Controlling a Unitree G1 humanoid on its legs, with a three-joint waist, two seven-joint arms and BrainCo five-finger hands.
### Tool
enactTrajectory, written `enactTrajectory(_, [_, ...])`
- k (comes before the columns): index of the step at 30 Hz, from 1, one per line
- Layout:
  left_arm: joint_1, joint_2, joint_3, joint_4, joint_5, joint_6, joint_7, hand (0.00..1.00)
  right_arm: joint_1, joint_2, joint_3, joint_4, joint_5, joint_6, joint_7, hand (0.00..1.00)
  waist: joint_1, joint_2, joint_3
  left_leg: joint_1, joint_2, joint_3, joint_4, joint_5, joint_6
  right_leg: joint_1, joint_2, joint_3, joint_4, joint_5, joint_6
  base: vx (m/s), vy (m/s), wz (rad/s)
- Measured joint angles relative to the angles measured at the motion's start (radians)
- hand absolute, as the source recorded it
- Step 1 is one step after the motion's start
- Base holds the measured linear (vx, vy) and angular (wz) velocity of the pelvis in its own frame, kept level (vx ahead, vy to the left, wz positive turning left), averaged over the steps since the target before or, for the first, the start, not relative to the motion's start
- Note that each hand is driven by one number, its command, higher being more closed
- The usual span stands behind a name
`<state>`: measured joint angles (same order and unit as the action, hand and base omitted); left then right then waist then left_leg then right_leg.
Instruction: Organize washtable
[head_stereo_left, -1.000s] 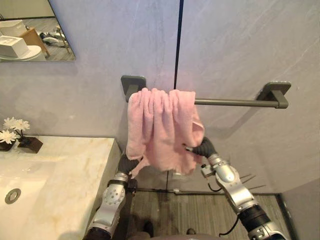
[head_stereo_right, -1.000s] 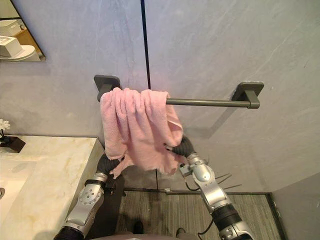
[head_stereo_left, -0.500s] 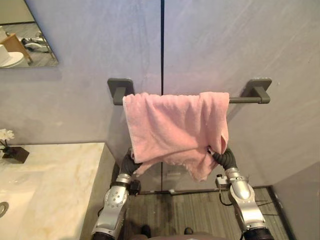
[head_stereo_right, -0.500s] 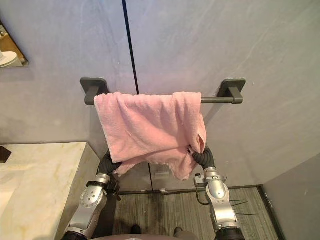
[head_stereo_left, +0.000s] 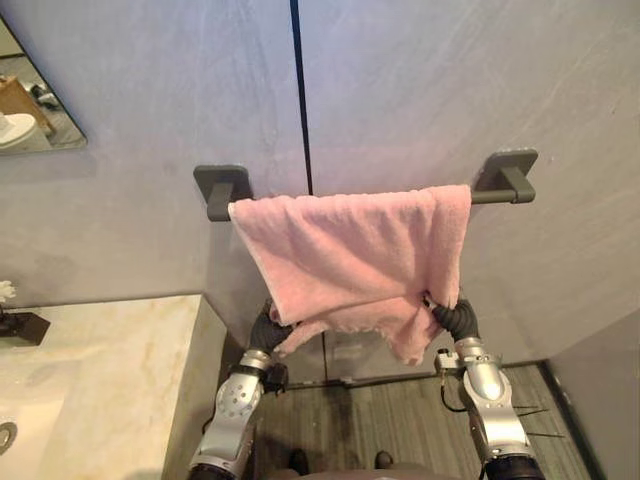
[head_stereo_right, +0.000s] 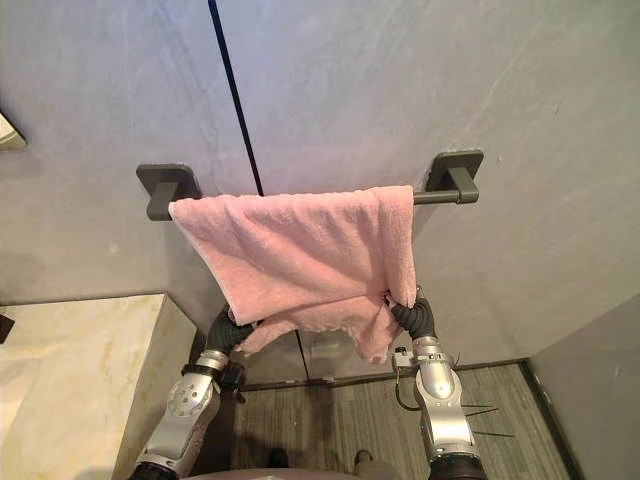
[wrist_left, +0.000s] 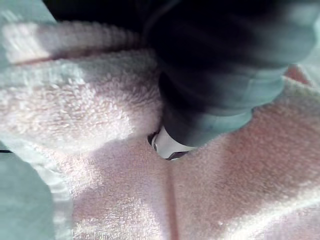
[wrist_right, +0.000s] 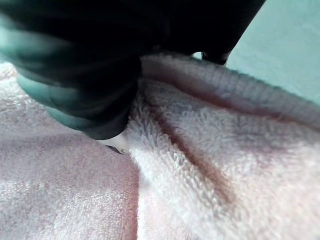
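Observation:
A pink towel (head_stereo_left: 350, 250) hangs spread over a dark wall-mounted towel bar (head_stereo_left: 486, 195), covering most of it from the left bracket (head_stereo_left: 222, 185) almost to the right bracket (head_stereo_left: 510, 165). Both arms reach up under its lower edge. My left hand (wrist_left: 200, 120) pinches the towel's lower left corner; the cloth puckers around its thumb. My right hand (wrist_right: 100, 115) pinches the lower right corner (head_stereo_left: 432, 300) the same way. In the eye views the towel hides the fingers of both hands, and its bottom edge hangs loose between the two wrists.
A marble washtable (head_stereo_left: 90, 380) with a basin sits at the lower left, its edge close to my left arm. A mirror (head_stereo_left: 35, 100) hangs on the grey wall at upper left. Grey plank floor (head_stereo_left: 370, 420) lies below the bar.
The towel was bunched at the bar's left end and is now spread wide along it. My right hand has drawn its corner to the right. The camera has also shifted.

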<state>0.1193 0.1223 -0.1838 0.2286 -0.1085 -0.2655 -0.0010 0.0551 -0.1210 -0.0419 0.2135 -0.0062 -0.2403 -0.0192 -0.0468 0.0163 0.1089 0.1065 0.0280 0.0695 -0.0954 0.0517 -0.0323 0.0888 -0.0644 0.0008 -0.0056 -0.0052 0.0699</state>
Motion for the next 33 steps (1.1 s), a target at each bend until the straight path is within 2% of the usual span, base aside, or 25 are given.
enactTrajectory(4, [0.001,-0.015,0.01,0.055,0.0,0.005,0.0,1.0,-0.02,0.021,-0.001,0.046,0.0,-0.002,0.0,1.0,0.0,0.004,-0.002,0.012,0.0,-0.003,-0.002,-0.004,-0.005,0.012,0.0,-0.002,0.0,-0.002,0.001,-0.01,-0.003,0.01])
enactTrajectory(8, [0.002,-0.061,0.048,0.099,-0.008,0.011,0.001,1.0,-0.045,0.041,-0.001,0.092,0.0,-0.005,0.001,1.0,0.002,0.005,-0.002,0.014,-0.003,-0.008,-0.007,-0.008,-0.003,0.012,-0.003,-0.007,0.001,-0.007,0.005,-0.05,-0.005,0.05])
enactTrajectory(9, [0.007,-0.067,0.048,0.1,-0.013,0.015,0.001,1.0,-0.053,0.042,-0.001,0.112,0.0,-0.006,0.001,0.0,0.002,0.005,-0.003,0.014,-0.004,-0.01,-0.007,-0.008,-0.002,0.013,-0.004,-0.009,0.001,-0.007,0.006,-0.03,-0.002,0.05])
enactTrajectory(10, [0.011,-0.071,0.05,0.1,-0.018,0.016,0.001,1.0,-0.059,0.042,-0.001,0.122,0.0,-0.007,0.001,0.0,0.002,0.004,-0.003,0.014,-0.004,-0.011,-0.007,-0.008,-0.002,0.013,-0.004,-0.01,0.001,-0.008,0.006,-0.02,-0.001,0.04])
enactTrajectory(11, [0.014,-0.077,0.057,0.106,-0.02,0.016,0.001,0.0,-0.069,0.044,-0.001,0.141,-0.001,-0.007,0.001,0.0,0.002,0.004,-0.003,0.014,-0.004,-0.012,-0.007,-0.008,-0.002,0.014,-0.005,-0.012,0.001,-0.009,0.006,-0.01,-0.001,0.04])
enactTrajectory(17, [0.007,-0.08,0.095,0.164,-0.036,0.018,0.004,0.0,-0.079,0.061,-0.039,0.234,-0.002,-0.007,-0.001,0.0,0.004,0.002,-0.006,0.014,-0.008,-0.022,-0.007,-0.008,-0.003,0.019,-0.008,-0.023,0.0,-0.017,0.011,0.01,-0.002,0.05])
enactTrajectory(22, [0.004,-0.08,0.114,0.177,-0.036,0.022,0.028,0.0,-0.076,0.063,-0.042,0.273,-0.003,0.006,-0.043,0.0,0.004,0.0,-0.005,0.014,-0.008,-0.023,-0.007,-0.008,-0.001,0.023,-0.009,-0.023,-0.006,-0.018,0.009,0.0,0.0,0.0])
enactTrajectory(26, [-0.001,-0.08,0.119,0.209,-0.037,0.025,0.039,0.0,-0.057,0.075,-0.084,0.302,-0.002,0.042,-0.073,0.0,0.006,-0.001,-0.005,0.02,-0.007,-0.016,-0.007,-0.009,0.003,0.032,-0.008,-0.023,-0.016,-0.015,0.005,0.01,-0.009,-0.02])
enactTrajectory(30, [0.026,-0.071,0.183,0.263,-0.04,0.065,0.081,0.0,0.008,0.073,-0.137,0.336,-0.002,0.095,-0.119,0.0,0.006,-0.009,0.001,0.021,0.0,-0.008,-0.004,-0.016,0.0,0.032,-0.008,-0.021,-0.018,-0.015,0.005,0.02,-0.017,-0.05])
enactTrajectory(33, [0.058,-0.045,0.195,0.282,-0.057,0.073,0.095,0.0,0.042,0.072,-0.153,0.355,-0.001,0.099,-0.135,0.0,0.006,-0.021,0.008,0.021,0.002,-0.005,-0.001,-0.016,0.0,0.033,-0.007,-0.021,-0.017,-0.015,0.005,0.01,-0.007,-0.01])
